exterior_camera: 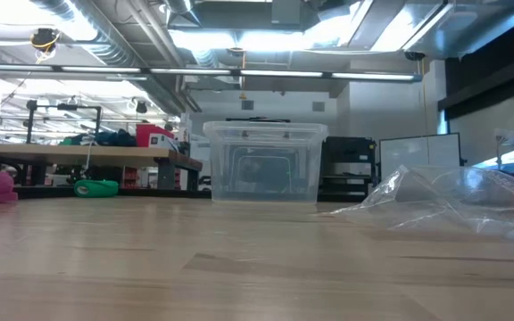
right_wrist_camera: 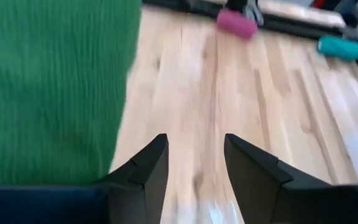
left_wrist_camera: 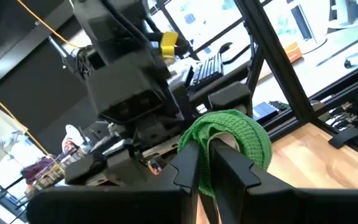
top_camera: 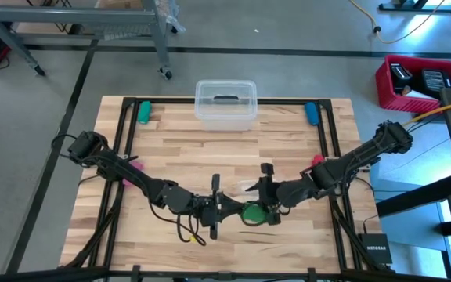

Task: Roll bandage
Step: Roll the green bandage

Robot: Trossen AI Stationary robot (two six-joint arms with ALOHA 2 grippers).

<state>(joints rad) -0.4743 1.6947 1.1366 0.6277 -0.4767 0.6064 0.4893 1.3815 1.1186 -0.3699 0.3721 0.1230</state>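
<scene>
Green bandage (left_wrist_camera: 232,142) looks mostly rolled already, pinched by nearly closed left hand (left_wrist_camera: 205,163) above counter (top_camera: 233,149) w/ half-open right hand (right_wrist_camera: 194,163) beside it holding nothing, so prob. just finishing left.

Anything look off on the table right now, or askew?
Nothing is spilled or damaged. The bandage is a mostly wound green roll, not a flat strip, held by the left gripper near the table's front. A crumpled clear plastic bag lies loose nearby.
</scene>
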